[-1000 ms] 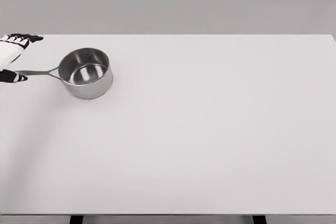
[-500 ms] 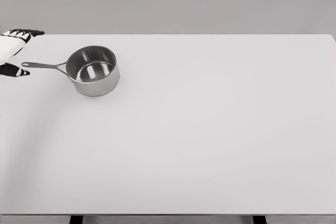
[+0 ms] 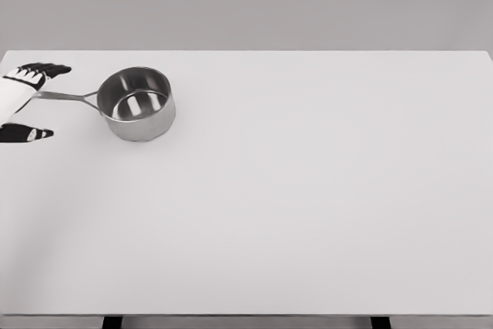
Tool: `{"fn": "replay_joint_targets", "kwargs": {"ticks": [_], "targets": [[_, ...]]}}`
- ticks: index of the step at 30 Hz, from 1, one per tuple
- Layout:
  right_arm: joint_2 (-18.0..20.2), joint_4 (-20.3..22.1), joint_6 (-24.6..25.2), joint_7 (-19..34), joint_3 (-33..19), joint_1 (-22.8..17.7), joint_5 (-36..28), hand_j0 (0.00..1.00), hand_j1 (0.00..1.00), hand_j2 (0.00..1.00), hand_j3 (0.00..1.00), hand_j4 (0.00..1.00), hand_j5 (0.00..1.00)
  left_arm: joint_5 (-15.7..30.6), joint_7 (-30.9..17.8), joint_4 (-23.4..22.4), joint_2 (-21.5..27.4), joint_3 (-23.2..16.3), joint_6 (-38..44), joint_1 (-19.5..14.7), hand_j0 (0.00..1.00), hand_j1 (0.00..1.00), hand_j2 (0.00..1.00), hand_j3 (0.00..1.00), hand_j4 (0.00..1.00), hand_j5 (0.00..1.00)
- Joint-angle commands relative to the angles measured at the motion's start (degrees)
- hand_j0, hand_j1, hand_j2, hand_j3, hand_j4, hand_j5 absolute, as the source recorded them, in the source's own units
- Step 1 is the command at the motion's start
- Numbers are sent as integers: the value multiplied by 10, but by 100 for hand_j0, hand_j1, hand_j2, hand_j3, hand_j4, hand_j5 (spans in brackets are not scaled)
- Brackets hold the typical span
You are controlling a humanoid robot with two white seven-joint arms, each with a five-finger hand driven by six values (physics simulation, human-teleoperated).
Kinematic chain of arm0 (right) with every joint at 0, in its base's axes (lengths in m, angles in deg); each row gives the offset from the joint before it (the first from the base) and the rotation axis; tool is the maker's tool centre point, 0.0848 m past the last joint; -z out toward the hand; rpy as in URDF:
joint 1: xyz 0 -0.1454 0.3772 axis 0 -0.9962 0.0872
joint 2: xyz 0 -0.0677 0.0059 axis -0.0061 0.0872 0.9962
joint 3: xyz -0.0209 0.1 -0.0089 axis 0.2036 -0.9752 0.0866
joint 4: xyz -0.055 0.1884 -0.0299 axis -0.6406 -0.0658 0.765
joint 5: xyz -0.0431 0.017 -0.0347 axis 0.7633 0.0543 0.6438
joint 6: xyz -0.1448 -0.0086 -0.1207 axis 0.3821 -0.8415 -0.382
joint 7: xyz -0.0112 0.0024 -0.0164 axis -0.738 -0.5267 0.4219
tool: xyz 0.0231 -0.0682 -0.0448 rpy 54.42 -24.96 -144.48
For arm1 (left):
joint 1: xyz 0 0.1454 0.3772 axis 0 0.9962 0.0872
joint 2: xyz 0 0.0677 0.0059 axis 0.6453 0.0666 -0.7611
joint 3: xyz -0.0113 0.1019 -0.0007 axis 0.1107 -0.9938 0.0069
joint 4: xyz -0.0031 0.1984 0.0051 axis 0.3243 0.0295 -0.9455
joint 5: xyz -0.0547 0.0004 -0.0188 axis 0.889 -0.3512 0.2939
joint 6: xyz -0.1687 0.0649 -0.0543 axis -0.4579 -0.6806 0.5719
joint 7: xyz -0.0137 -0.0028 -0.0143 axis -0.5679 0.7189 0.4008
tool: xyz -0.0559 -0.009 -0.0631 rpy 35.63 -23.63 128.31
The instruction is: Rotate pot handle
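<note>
In the head view the pot (image 3: 139, 103) sits at the table's (image 3: 308, 206) ten o'clock, handle (image 3: 68, 97) pointing to nine o'clock into the left hand (image 3: 21, 102), whose fingers stand spread around the tip, gripping nothing. The handle-turning step seems underway; next, push sideways.

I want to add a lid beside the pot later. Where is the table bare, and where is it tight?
Bare: everything right of the pot to the table's right edge, and the whole near half. Tight: the far left corner, where the left hand sits at the handle.
</note>
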Motion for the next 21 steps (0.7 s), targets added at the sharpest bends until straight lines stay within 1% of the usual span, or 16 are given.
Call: {"fn": "replay_joint_targets", "kwargs": {"ticks": [1,2,3,4,5,6,8,9,11,12,13,15,17,21], "targets": [[0,0,0,0,0,0,0,100,100,100,100,100,100,68,1,87,11,65,-8,6,100,100,100,100,100,100],[0,0,0,0,0,0,0,100,100,100,100,100,100,84,1,116,9,95,-8,30,100,100,100,100,100,100],[0,0,0,0,0,0,0,100,100,100,100,100,100,96,1,128,9,105,-8,39,100,100,100,100,100,100],[0,0,0,0,0,0,0,100,100,100,100,100,100,130,0,160,8,115,-8,53,100,100,100,100,100,100],[0,0,0,0,0,0,0,100,100,100,100,100,100,132,0,180,7,114,-8,63,100,100,100,100,100,100],[0,0,0,0,0,0,0,100,100,100,100,100,100,132,0,198,5,113,-8,81,100,100,100,100,100,100],[0,0,-1,0,0,0,0,100,100,100,100,100,100,133,-4,199,-5,108,-8,96,100,100,100,100,100,100],[0,0,0,0,0,0,0,100,100,100,100,100,100,131,-4,199,-20,93,-8,102,100,100,100,100,100,100],[0,0,0,0,0,0,0,100,100,100,100,100,100,128,-5,199,-46,5,-8,106,100,100,100,100,100,100],[0,0,0,0,0,0,0,100,100,100,100,100,100,128,-5,199,-49,-11,-8,106,100,100,100,100,100,100],[0,0,0,0,0,0,0,100,100,100,100,100,100,128,-5,199,-68,-46,-8,106,100,100,100,100,100,100],[0,0,0,0,0,0,0,100,100,100,100,100,100,127,-6,199,-86,-59,-8,112,100,100,100,100,100,100],[0,0,-1,0,0,0,0,100,100,100,100,100,100,125,-6,199,-87,-51,-8,140,100,100,100,100,100,100],[0,0,0,0,0,0,0,100,100,100,100,100,100,125,-6,199,-86,-43,-8,145,100,100,100,100,100,100]]}}
